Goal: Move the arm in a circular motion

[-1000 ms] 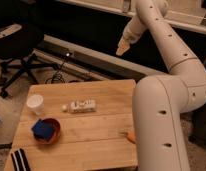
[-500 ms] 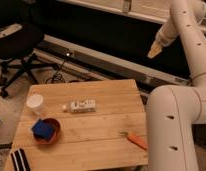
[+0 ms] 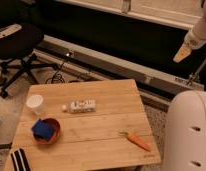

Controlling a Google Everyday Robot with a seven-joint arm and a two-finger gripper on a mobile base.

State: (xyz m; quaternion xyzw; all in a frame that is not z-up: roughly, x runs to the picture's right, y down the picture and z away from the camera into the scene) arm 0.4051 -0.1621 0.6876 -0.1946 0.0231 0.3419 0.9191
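Hovering tool (image 3: 182, 52) far right, well apart from table (image 3: 103, 131), carrot (image 3: 136, 141), chair (image 3: 21, 44).

Tan gripper (image 3: 182, 52) upper right; white arm (image 3: 189, 133); orange carrot (image 3: 136, 141)

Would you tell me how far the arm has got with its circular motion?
Done: over the last second the arm has swung its gripper rightward, from beyond the table to the picture's right side. In hand: the gripper hangs high, clear of the table. Left: no return sweep shows yet, so most of the circle seems to remain.
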